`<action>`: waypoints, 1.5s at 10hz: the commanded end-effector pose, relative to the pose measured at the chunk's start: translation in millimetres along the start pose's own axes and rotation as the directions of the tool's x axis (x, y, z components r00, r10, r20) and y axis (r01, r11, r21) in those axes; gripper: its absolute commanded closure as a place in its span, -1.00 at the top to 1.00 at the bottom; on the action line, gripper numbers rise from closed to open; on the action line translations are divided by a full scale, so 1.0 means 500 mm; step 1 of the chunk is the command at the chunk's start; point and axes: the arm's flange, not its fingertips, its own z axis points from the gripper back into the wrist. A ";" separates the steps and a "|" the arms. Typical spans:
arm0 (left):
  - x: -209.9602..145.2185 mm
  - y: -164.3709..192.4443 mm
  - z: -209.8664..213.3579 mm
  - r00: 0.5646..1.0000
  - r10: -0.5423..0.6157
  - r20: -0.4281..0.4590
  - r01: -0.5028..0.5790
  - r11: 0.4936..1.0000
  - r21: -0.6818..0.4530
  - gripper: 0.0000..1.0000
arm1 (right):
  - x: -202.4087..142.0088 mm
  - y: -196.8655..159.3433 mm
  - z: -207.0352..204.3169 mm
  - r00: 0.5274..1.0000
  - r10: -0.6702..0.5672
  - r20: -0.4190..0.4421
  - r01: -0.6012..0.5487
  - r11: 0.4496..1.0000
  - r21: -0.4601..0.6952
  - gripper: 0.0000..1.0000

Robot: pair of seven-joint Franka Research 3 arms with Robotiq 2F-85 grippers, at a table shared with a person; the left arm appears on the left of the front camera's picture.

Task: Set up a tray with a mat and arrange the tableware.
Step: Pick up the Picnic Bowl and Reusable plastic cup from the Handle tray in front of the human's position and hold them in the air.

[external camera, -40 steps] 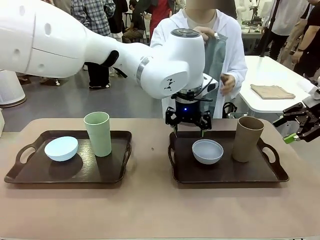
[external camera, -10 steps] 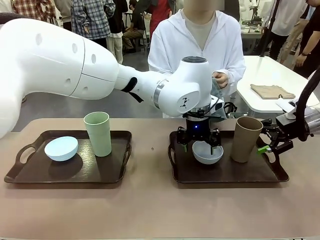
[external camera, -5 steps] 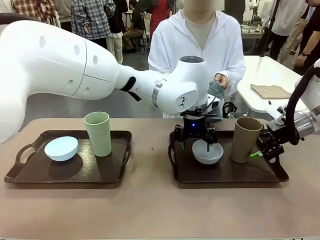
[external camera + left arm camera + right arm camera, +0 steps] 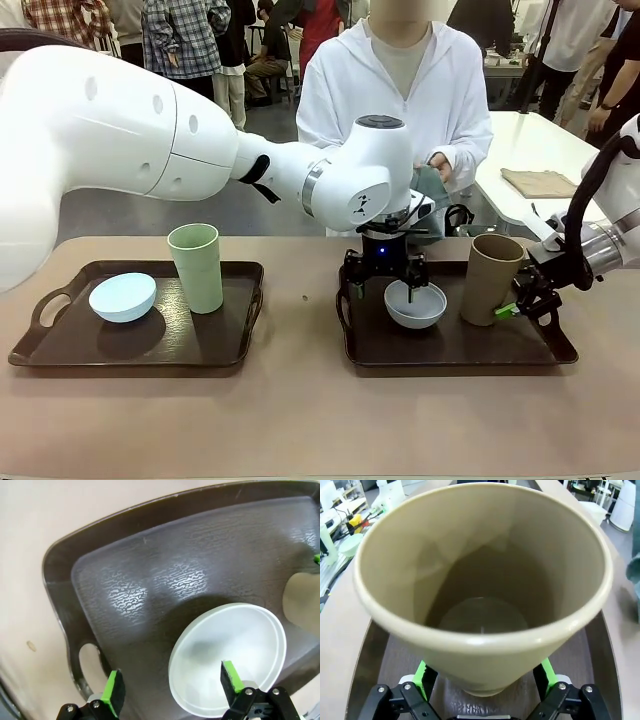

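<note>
On the right tray, my left gripper stands wide astride the grey bowl rim, one finger inside, and my right gripper stands wide around the brown cup base. I should close each squarely and gently, then lift straight so neither tips.

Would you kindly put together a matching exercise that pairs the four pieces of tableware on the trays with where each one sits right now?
Things:
1. pale blue bowl
2. light green cup
3. greyish-white bowl
4. brown cup

Places:
A. base between the open fingers of the right gripper
B. at the left end of the left tray
C. rim straddled by the open left gripper
D. upright on the left tray, right of a bowl

Pairs: 1-B; 2-D; 3-C; 4-A
</note>
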 end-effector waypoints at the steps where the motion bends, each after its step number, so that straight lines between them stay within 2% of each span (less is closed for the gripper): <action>1: 0.012 -0.009 -0.001 1.000 0.027 0.014 -0.028 0.999 0.041 1.00 | 0.008 0.000 -0.023 0.999 -0.047 0.014 0.047 0.998 -0.029 1.00; 5: 0.025 0.008 -0.009 0.998 0.060 0.027 -0.061 0.997 0.042 1.00 | 0.011 0.000 -0.031 0.998 -0.053 0.025 0.053 0.999 -0.005 1.00; 6: 0.028 0.010 -0.012 0.998 0.054 0.022 -0.055 0.998 0.021 -0.13 | 0.011 -0.001 -0.030 0.998 -0.052 0.024 0.051 0.999 0.008 -0.19; 7: 0.028 0.009 -0.011 0.998 0.058 0.021 -0.059 0.998 0.016 -0.13 | 0.010 -0.002 -0.030 0.998 -0.056 0.024 0.056 0.998 0.002 -0.19; 8: 0.028 0.008 -0.012 0.998 0.061 0.014 -0.061 0.998 0.009 -1.00 | 0.007 -0.001 -0.028 0.998 -0.060 0.023 0.060 0.998 -0.001 -1.00; 9: 0.027 0.007 -0.012 0.998 0.064 0.008 -0.064 0.998 0.008 -0.23 | 0.006 -0.001 -0.029 0.998 -0.063 0.022 0.063 0.998 -0.002 -0.28; 10: 0.028 0.006 -0.012 0.998 0.070 0.002 -0.070 0.998 0.007 -1.00 | 0.005 -0.001 -0.029 0.998 -0.064 0.020 0.064 0.998 0.000 -1.00; 12: 0.027 0.005 -0.011 0.997 0.075 0.000 -0.075 0.997 0.006 -1.00 | 0.005 0.000 -0.029 0.998 -0.065 0.018 0.065 0.998 -0.001 -1.00; 13: 0.026 0.005 -0.011 0.997 0.075 0.000 -0.075 0.997 0.007 -1.00 | 0.003 0.000 -0.028 0.997 -0.070 0.018 0.070 0.998 -0.003 -0.60; 14: 0.025 0.006 -0.009 0.997 0.076 -0.001 -0.076 0.997 0.007 -1.00 | 0.003 0.000 -0.029 0.997 -0.071 0.018 0.071 0.997 -0.005 -0.60; 15: 0.025 0.006 -0.009 0.997 0.077 -0.002 -0.077 0.997 0.006 -1.00 | 0.001 0.001 -0.028 0.997 -0.072 0.019 0.073 0.997 -0.008 -1.00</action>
